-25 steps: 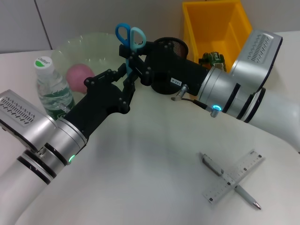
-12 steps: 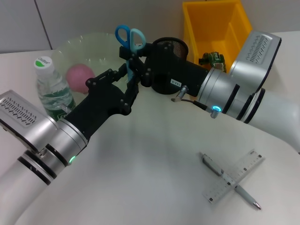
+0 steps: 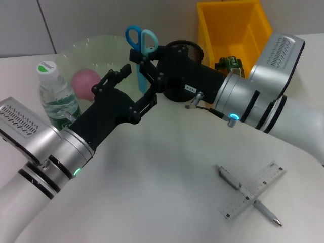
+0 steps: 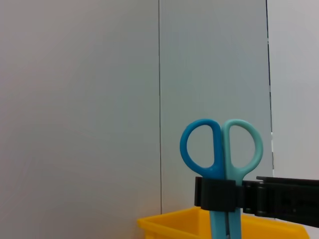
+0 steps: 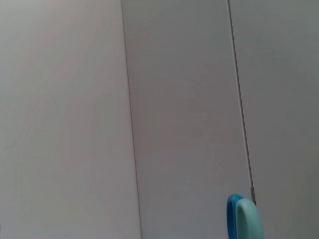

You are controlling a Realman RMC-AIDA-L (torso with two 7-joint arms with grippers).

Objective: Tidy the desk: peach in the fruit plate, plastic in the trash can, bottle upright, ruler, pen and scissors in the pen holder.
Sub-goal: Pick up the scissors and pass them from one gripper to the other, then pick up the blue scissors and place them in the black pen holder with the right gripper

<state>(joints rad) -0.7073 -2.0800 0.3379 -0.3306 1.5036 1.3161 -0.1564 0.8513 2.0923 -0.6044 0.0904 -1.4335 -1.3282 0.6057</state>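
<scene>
In the upper middle of the head view my right gripper (image 3: 143,62) is clenched on the scissors (image 3: 141,41), holding them upright with the blue and teal handle loops on top and the blades pointing down. In the left wrist view the same scissors (image 4: 222,164) stand at lower right, with my right gripper's black fingers (image 4: 215,193) pinching them just under the loops. My left gripper (image 3: 135,88) sits just below and to the left of the scissors, its fingers spread wide and apart from the blades, grasping nothing.

The black mesh pen holder (image 3: 185,50) stands just right of the scissors, partly hidden behind my right arm. The yellow trash can (image 3: 232,30) is at the upper right with a crumpled piece of plastic (image 3: 230,63) at its front edge. At the left, the bottle (image 3: 56,96) stands upright, and the peach (image 3: 85,80) lies in the clear fruit plate (image 3: 96,48). At the lower right the ruler (image 3: 253,190) lies crossed over the pen (image 3: 245,195).
</scene>
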